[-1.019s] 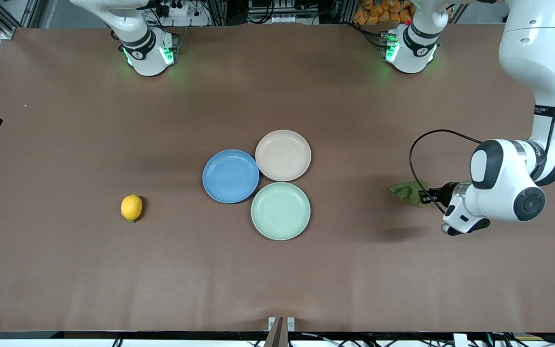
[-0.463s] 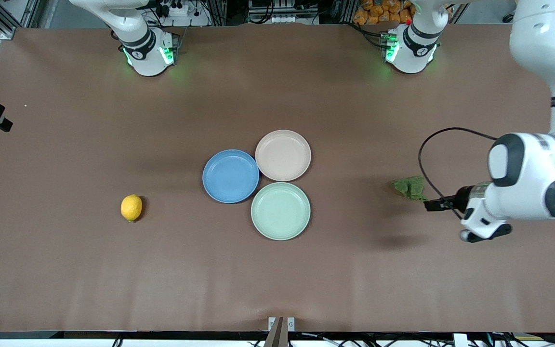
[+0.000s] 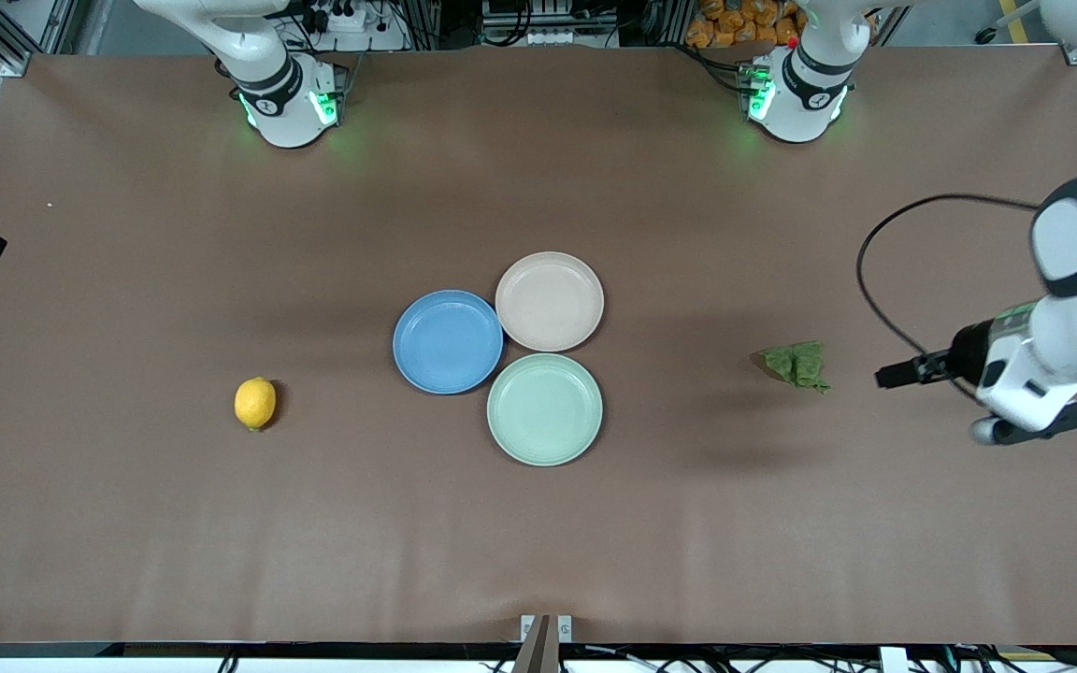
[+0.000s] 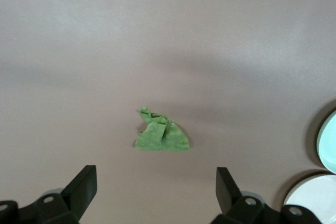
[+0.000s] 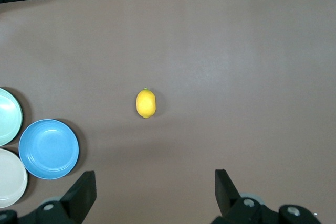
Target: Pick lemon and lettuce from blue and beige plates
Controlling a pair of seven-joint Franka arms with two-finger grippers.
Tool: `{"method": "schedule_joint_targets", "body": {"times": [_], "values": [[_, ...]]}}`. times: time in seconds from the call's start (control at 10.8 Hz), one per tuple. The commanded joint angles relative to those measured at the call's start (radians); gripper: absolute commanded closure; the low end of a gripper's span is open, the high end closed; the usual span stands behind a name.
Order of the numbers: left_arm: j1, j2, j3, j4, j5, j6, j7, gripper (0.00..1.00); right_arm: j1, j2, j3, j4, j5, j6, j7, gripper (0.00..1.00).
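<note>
The lemon (image 3: 255, 403) lies on the bare table toward the right arm's end, apart from the plates; it also shows in the right wrist view (image 5: 146, 103). The lettuce (image 3: 795, 364) lies on the bare table toward the left arm's end and shows in the left wrist view (image 4: 160, 135). The blue plate (image 3: 448, 341) and the beige plate (image 3: 550, 301) touch at mid-table and are empty. My left gripper (image 4: 156, 179) is open and empty, up in the air (image 3: 894, 376) beside the lettuce. My right gripper (image 5: 155, 182) is open and empty, high over the table.
An empty mint-green plate (image 3: 545, 408) touches the blue and beige plates, nearer to the front camera. The left arm's black cable (image 3: 875, 271) loops above the table beside the lettuce. The bases of two other arms stand along the table's back edge.
My left gripper has drawn away from the lettuce toward the left arm's end of the table and risen. The lettuce stays on the table. Lemon and plates have not moved.
</note>
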Motion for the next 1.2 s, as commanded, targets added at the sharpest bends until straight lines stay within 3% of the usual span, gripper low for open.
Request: {"method": "schedule_joint_targets", "body": {"times": [0.0, 0.28, 0.74, 1.11], "values": [[-0.006, -0.045, 0.015, 0.046, 0.06, -0.079, 0.034, 0.0, 0.012, -0.012, -0.004, -0.022, 0.003, -0.002, -0.013, 0.0], [-0.004, -0.08, 0.015, 0.083, 0.06, -0.161, 0.034, 0.0, 0.042, -0.011, 0.004, -0.061, -0.058, 0.003, -0.018, 0.0], [0.003, -0.226, 0.021, 0.09, 0.045, -0.186, 0.071, 0.0, 0.079, -0.009, 0.005, -0.097, -0.057, 0.001, -0.016, 0.0], [0.005, -0.244, 0.026, 0.089, 0.045, -0.186, 0.097, 0.0, 0.078, -0.011, 0.004, -0.096, -0.054, 0.01, -0.016, 0.0]]}}
